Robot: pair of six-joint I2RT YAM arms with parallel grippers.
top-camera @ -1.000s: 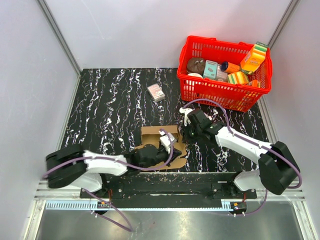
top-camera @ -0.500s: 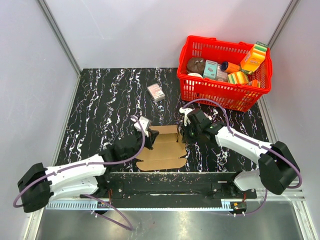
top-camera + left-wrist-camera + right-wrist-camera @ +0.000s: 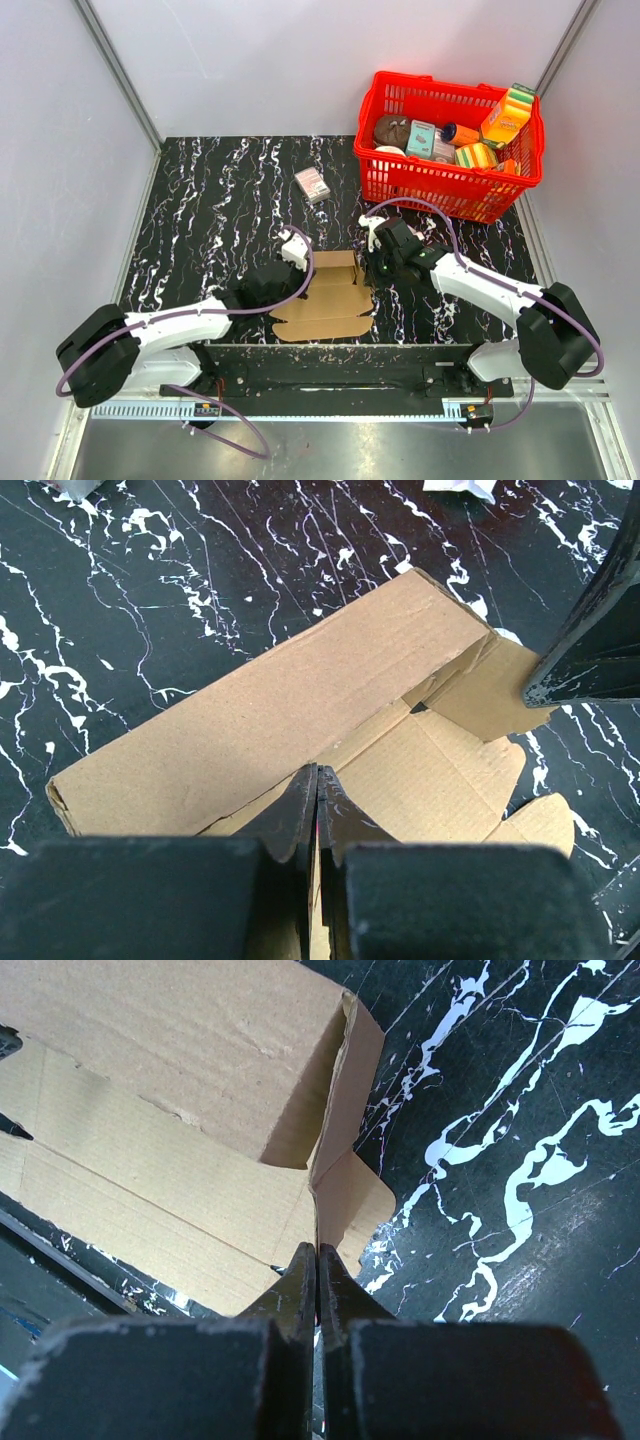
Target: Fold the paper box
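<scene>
Top view first. The paper box (image 3: pixel 330 302) lies on the black marbled table (image 3: pixel 215 200) at lower centre of the frame, just ahead of the arm bases. It is only partly formed. A raised folded section runs along its far edge, and flat flaps spread toward the bottom of the frame. The long axis of that section runs left to right across the picture. The left gripper (image 3: pixel 300 264) sits at the box's upper left corner and the right gripper (image 3: pixel 370 268) at its upper right end, so the two bracket the box. The red basket (image 3: pixel 455 83) and a small printed carton (image 3: pixel 313 184) stand well apart from it.

Left wrist view next. The fingers are pressed tight together, with nothing visible between them. Their tips are down at the near edge of the raised section. Here the box runs from lower left to upper right, with its open end toward the upper right, where the dark tip of the other arm is closed on a flap.

Right wrist view. This claw is also squeezed shut, with the edge of the box's upright end flap pinched between the tips. They point at the crease where a small rounded flap meets the open end. That end faces the right of the frame, and the body runs away to the upper left.

The risks, as I judge them: only the right claw grips the sheet, so a push could skate it across the smooth table. The raised wall could also spring back flat. Opposed pressure from both ends might buckle the section, and the right tip could crush that small flap.
</scene>
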